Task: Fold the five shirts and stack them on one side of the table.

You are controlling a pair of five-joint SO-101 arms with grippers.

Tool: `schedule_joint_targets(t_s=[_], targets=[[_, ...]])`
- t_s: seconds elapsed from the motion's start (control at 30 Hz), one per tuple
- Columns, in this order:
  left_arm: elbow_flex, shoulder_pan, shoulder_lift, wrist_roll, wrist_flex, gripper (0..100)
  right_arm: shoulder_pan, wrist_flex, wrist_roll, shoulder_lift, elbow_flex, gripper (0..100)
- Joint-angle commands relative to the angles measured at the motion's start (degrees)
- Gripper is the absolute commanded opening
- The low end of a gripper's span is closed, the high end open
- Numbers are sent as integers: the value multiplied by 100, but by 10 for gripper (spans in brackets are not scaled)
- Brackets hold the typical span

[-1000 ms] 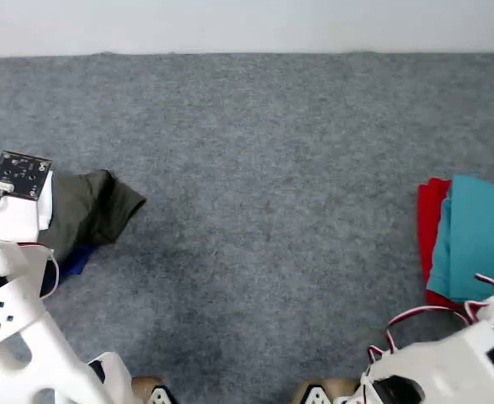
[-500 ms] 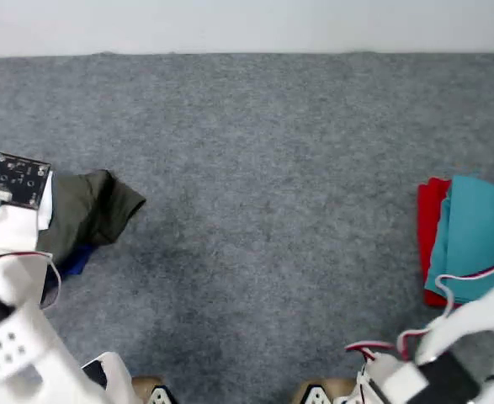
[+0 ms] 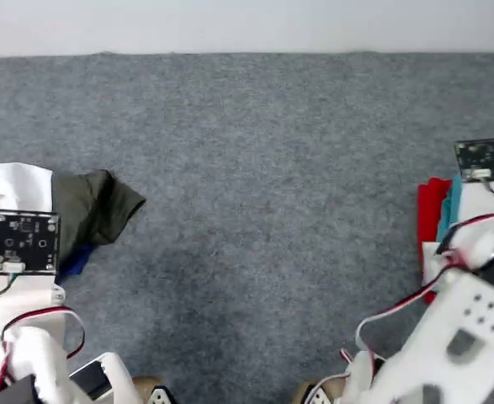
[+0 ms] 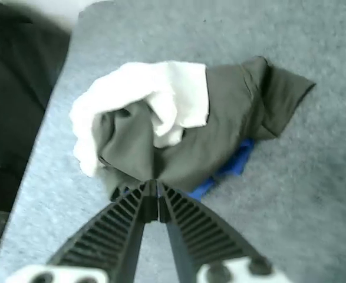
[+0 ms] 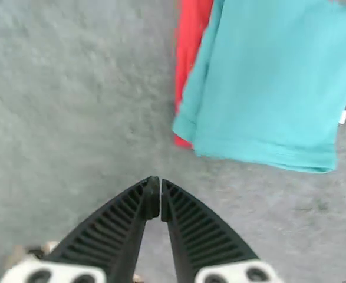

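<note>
L gripper [image 4: 157,203] closed, empty, tip at near edge of crumpled olive-green cloth shirt [image 4: 178,147]. R gripper [image 5: 160,200] closed, empty, just near-side of folded teal cloth shirt [image 5: 273,82].

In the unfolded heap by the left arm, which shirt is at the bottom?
The blue shirt: a strip of it peeks out from under the olive shirt, and the white shirt lies crumpled on top.

The worktop [image 3: 272,151] is rough, fuzzy felt, the teal shirt [image 5: 267,76] and red shirt [image 5: 190,59] are soft matt cloth, and the left claw [image 4: 155,194] looks like dull, ribbed plastic.
</note>
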Motion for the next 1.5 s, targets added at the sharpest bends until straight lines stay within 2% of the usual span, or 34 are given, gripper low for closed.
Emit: schedule_joint_targets(t_s=[0.0,0.2,0.43,0.63,0.87,1.03,1.23,1.47], targets=[[479,26,-114,105,18,18,-541,224,-1284,-479,-18,9],[1051,26,-149,114,18,19,-1569,233,-2356,-1156,932,9],[1376,35,-149,949,-527,19,-2176,66,-2541,-2466,2022,9],[1938,35,-105,1064,-1767,21,-2185,-312,-2532,-3099,2567,9],[2404,26,-9,1064,-3095,144,-2167,-400,-2532,-3134,2708,9],[2237,26,1037,949,-3552,148,-2167,-400,-2532,-3134,2716,9],[1314,26,2760,853,-3982,148,-2167,-409,-2523,-3134,2822,9],[409,35,4352,501,-4413,154,-2167,-479,-2119,-3169,2963,9]])
